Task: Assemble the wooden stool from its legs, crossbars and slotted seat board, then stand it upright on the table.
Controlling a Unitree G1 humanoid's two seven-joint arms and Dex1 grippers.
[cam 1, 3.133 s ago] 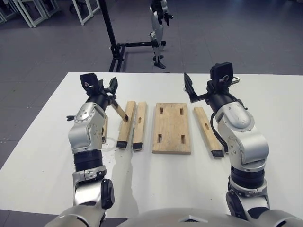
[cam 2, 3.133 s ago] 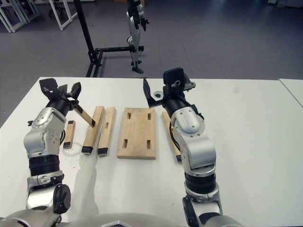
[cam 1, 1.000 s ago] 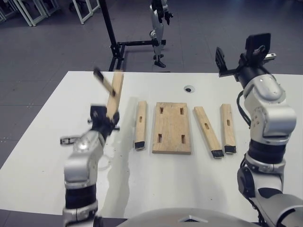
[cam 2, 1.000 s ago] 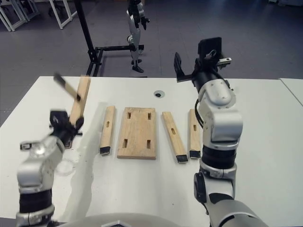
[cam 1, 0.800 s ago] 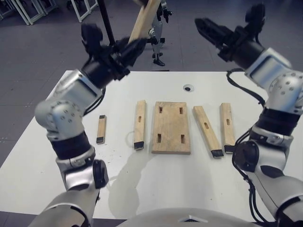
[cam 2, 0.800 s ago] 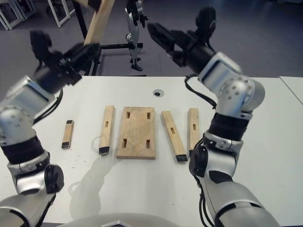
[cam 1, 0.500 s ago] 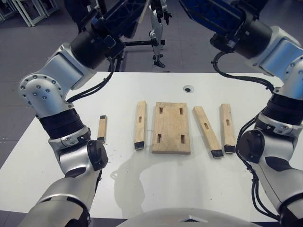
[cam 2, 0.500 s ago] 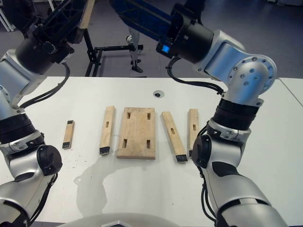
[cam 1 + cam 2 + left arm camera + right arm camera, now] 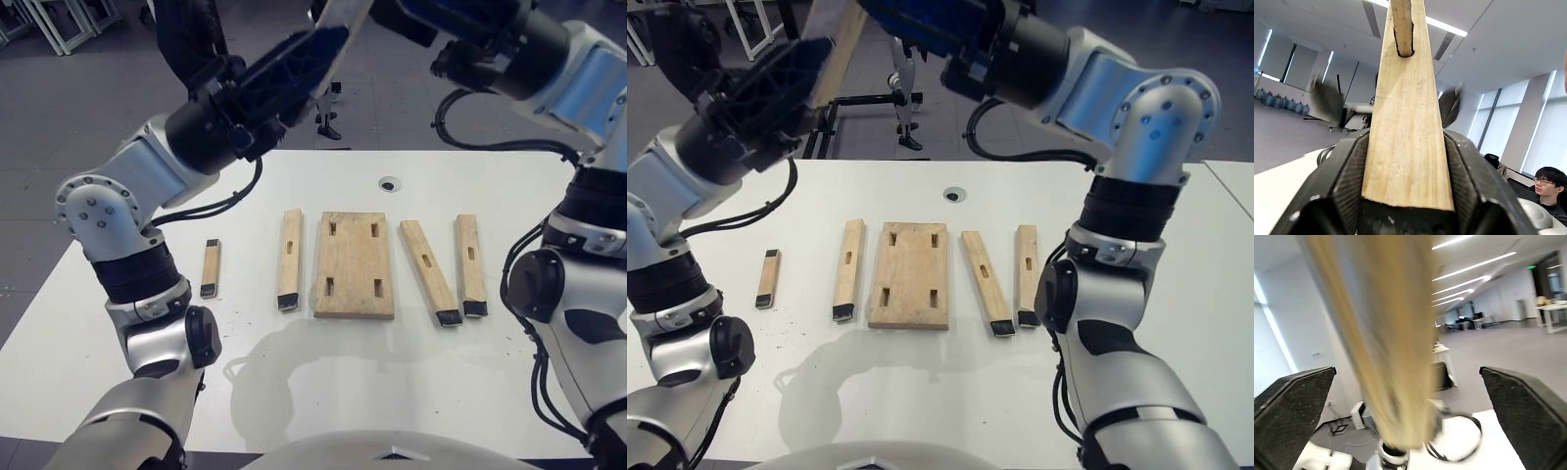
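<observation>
- Left tool [image 9: 1405, 141]: clamped on the held leg [image 9: 1406, 93], raised above the counter's far edge; a crossbar [image 9: 1402, 24] sits in its slot.
- Right tool [image 9: 1410, 406]: fingers wide apart, raised beside the held leg.
- Counter [image 9: 323, 382]: the seat board [image 9: 355, 262] lies flat at centre.
  - Toward the left edge: the left leg [image 9: 288, 258], then the short crossbar [image 9: 209, 267].
  - Toward the right edge: the angled leg [image 9: 429, 270], then the outer leg [image 9: 470, 262].

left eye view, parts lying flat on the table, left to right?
short crossbar → left slotted leg → seat board → slanted leg → rightmost leg
</observation>
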